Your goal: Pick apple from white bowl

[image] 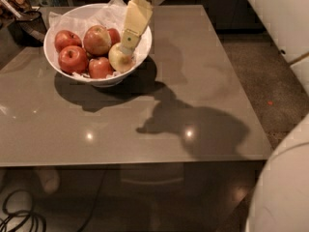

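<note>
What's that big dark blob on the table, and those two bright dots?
Camera view: the blob is the arm's shadow on the table; the dots are glare off its glossy top. Same view: the gripper is above the white bowl; the bowl casts its own shadow.

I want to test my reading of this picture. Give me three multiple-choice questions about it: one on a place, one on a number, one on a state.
1. Where is the tool?
A) in the picture's lower right corner
B) over the white bowl
C) at the picture's left edge

2. How many apples show in the bowl?
A) six
B) three
C) nine

3. The bowl stands:
A) upside down
B) on its side
C) upright

Answers:
1 B, it is above the bowl.
2 A, five reddish and one pale.
3 C, its opening faces up and holds the fruit.
</note>
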`<state>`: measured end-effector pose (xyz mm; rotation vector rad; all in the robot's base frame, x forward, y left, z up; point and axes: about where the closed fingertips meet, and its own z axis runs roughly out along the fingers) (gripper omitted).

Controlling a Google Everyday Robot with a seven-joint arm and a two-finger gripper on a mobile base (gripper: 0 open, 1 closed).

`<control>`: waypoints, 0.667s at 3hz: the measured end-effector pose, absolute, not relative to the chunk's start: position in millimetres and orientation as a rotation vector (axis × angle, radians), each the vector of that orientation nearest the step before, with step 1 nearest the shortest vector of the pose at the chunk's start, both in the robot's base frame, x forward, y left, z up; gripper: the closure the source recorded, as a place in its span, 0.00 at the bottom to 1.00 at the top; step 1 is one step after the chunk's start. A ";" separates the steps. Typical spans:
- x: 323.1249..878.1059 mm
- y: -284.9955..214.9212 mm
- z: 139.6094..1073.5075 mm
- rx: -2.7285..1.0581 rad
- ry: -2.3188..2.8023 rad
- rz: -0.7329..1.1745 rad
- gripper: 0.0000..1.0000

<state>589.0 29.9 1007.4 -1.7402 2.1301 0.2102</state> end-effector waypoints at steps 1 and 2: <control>596.0 45.8 1001.9 -1.788 2.107 0.223 0.07; 601.5 55.1 989.0 -1.817 2.117 0.241 0.08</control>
